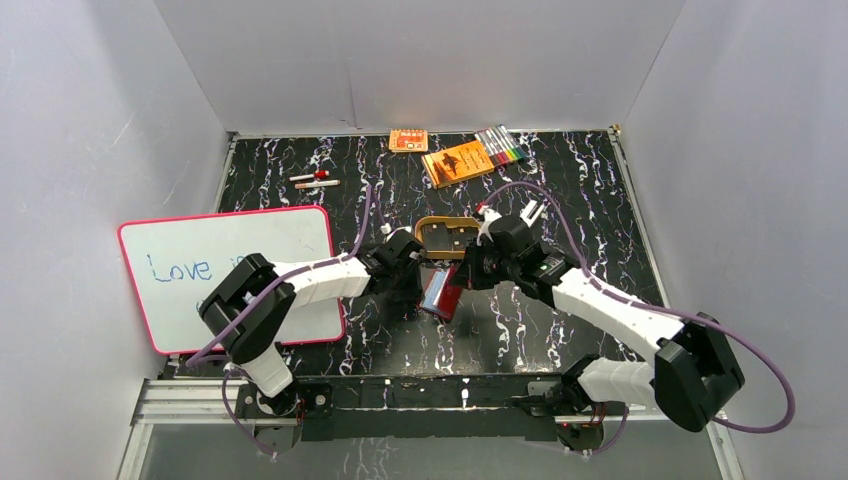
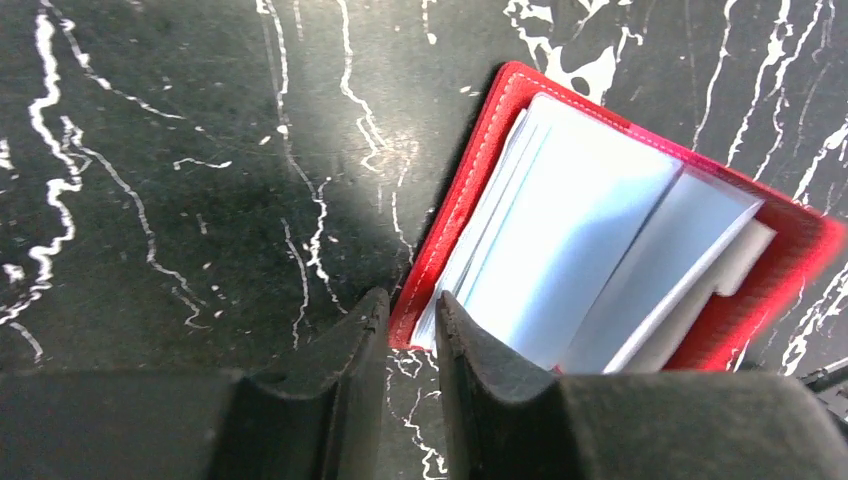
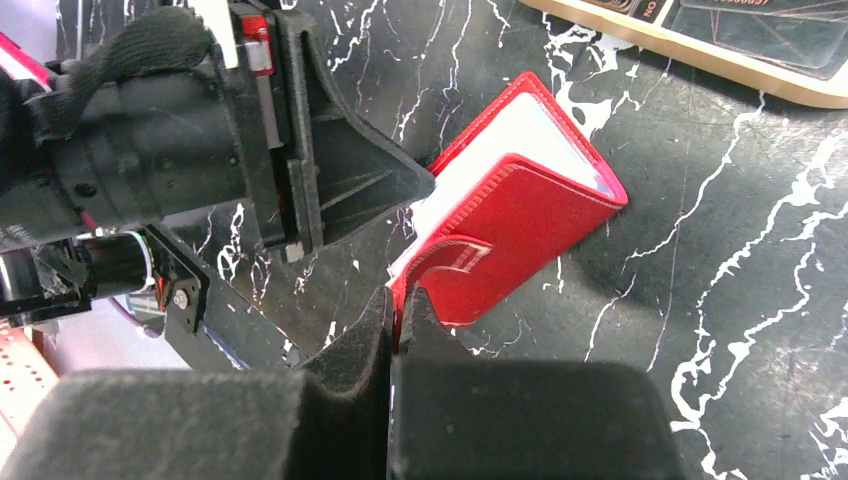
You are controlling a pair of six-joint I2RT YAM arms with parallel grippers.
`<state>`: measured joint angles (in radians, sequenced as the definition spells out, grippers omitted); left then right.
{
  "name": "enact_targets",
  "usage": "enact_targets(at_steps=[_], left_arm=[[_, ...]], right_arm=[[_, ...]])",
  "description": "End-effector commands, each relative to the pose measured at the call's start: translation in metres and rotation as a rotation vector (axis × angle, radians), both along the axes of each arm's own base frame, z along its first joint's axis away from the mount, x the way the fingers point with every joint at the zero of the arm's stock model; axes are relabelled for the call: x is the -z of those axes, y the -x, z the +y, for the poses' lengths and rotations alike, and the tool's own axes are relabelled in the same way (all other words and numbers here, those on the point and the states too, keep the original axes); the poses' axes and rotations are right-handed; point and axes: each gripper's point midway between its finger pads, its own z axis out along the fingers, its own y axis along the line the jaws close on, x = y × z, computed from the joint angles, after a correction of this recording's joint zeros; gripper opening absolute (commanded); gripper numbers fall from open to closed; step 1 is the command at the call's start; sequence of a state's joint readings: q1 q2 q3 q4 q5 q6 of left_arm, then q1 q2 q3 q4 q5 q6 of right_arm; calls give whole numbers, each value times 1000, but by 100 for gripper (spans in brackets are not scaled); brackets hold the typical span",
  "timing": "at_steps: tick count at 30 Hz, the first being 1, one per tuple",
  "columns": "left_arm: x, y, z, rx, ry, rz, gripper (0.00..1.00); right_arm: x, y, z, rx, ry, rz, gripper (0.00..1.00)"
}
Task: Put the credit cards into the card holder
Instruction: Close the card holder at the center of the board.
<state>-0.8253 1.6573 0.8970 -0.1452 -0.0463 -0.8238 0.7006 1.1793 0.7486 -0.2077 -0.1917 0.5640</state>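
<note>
The red card holder (image 1: 442, 293) is partly open at the table's middle, and its bluish clear sleeves (image 2: 590, 230) show. My right gripper (image 3: 400, 298) is shut on the snap tab of its outer red cover (image 3: 530, 215). My left gripper (image 2: 410, 310) is open by a narrow gap. One fingertip is on the table and the other is on the sleeves, astride the holder's near corner (image 2: 425, 300). Dark credit cards (image 1: 447, 237) lie in the tan tray (image 1: 424, 228) just behind; they also show in the right wrist view (image 3: 760, 20).
A whiteboard (image 1: 235, 270) with a pink rim lies at the left. Markers (image 1: 312, 181) lie behind it. Orange packets (image 1: 408, 140) (image 1: 458, 163) and a set of coloured pens (image 1: 500, 147) lie at the back. Grey walls enclose the table.
</note>
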Motion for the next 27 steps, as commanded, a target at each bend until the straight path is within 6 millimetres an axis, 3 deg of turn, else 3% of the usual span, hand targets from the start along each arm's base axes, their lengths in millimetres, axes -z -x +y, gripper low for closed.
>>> enact_targets(at_steps=[1,13,20,25,27], left_arm=[[20,25,6,18,-19,87,19],[5,34,28,-44,-11,43,2],[-1,39,42,-76,-19,20,0],[-9,34,47,-86,-34,-16,0],[-12,32,47,-86,-38,-27,0]], right_arm=[[-5,-13,21,4,-99,-16,0],[27,-30,39,31,-87,64,0],[37,-30,57,7,-72,115,0],[15,-28,61,0,-84,105,42],[4,-27,58,1,-76,99,53]])
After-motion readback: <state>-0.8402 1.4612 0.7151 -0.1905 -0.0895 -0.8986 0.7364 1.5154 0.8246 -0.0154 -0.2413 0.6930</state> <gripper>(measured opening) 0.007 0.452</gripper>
